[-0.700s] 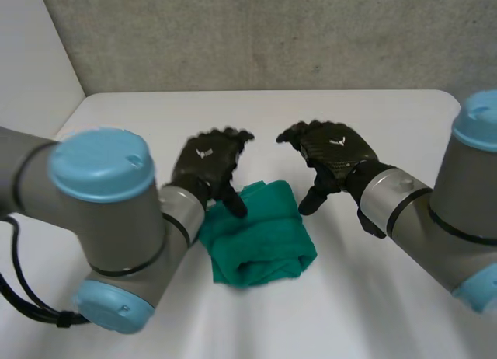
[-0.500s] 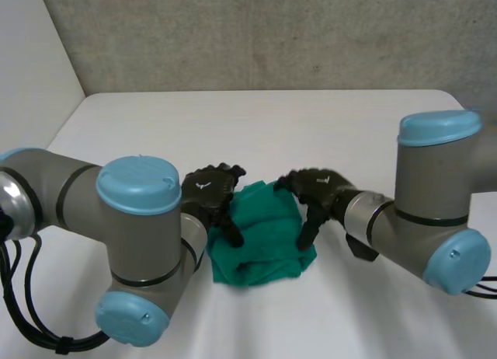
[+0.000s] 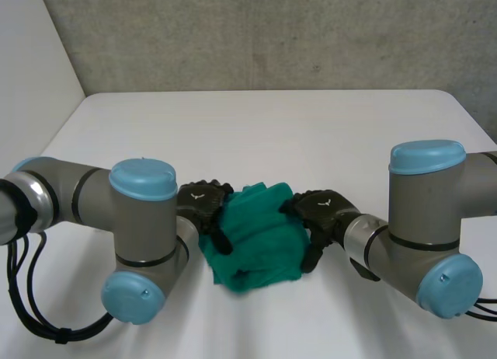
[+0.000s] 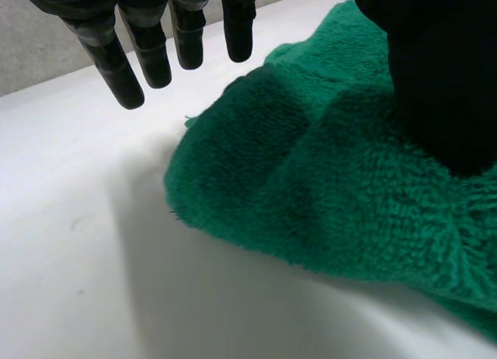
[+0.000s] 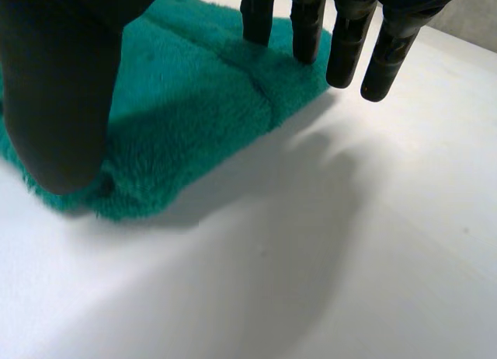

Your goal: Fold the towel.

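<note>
Where it lies folded at the middle of the table (image 3: 326, 134), the green towel (image 3: 260, 238) runs its long axis roughly from near side to far side. The left hand (image 3: 203, 207) sits at its left edge, the right hand (image 3: 320, 211) at its right; both edges are hidden there. Wrist views show the fingers (image 4: 147, 52) of each hand straight, spread, holding nothing; each thumb (image 5: 62, 102) overlies the towel, contact unclear.

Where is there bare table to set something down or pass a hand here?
The wide far stretch of the table, between the towel and the grey wall, is bare. So is the near strip in front of the towel, between the left arm and right arm. The middle is crowded: the left hand and right hand flank the towel.
</note>
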